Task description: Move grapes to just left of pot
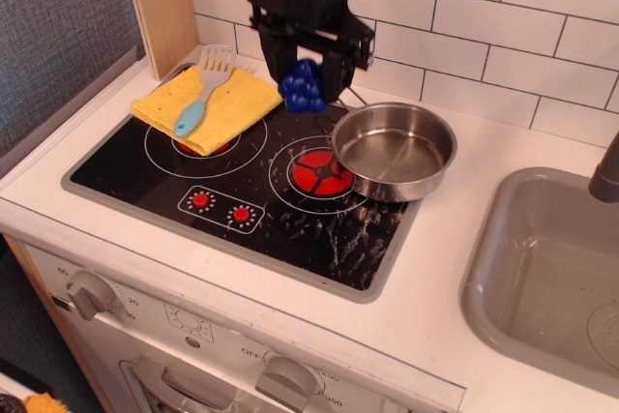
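The fingers pinch the grapes from either side, carrying the blue cluster in the air above the back of the stove, up and left of the pot, likely high so it clears the rim before lowering. The pot sits to the right of the right burner, leaving bare stovetop to its left. A spatula rests on the yellow cloth. Print by the front knobs is too small to read

The arm comes down from the top edge, above the pot. Its gripper points downward, fingers clamped around the grapes.
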Motion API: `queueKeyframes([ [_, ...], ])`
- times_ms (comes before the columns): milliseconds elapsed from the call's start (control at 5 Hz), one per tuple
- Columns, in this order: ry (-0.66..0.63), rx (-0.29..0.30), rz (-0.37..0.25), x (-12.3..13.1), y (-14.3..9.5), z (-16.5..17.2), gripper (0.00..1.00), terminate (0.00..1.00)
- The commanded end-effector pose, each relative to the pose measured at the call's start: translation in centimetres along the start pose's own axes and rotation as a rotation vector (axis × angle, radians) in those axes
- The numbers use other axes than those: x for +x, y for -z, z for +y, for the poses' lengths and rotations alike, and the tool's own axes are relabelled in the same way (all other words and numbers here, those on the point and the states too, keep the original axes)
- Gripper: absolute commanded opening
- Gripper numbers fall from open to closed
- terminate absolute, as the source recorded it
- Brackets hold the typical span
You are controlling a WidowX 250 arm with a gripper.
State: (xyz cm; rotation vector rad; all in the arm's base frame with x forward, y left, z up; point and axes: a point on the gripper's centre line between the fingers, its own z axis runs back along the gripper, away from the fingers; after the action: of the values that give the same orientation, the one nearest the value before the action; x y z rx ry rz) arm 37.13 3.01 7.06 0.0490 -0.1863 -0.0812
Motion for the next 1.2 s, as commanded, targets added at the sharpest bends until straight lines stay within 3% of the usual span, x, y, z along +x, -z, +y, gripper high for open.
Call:
queueKeyframes([
  [0, 0.019, 0.043, 0.038, 0.5, 1.9, 1.1, 0.00, 0.00],
  [200, 0.000, 0.062, 0.064, 0.3, 2.6, 1.9, 0.00, 0.00],
  [400, -0.034, 0.058, 0.080, -0.3, 2.5, 3.2, 1.00, 0.00],
  [600, -0.031, 0.062, 0.064, -0.4, 1.9, 3.0, 1.00, 0.00],
  [1000, 0.000, 0.013, -0.036, -1.8, -1.1, 1.9, 1.00, 0.00],
])
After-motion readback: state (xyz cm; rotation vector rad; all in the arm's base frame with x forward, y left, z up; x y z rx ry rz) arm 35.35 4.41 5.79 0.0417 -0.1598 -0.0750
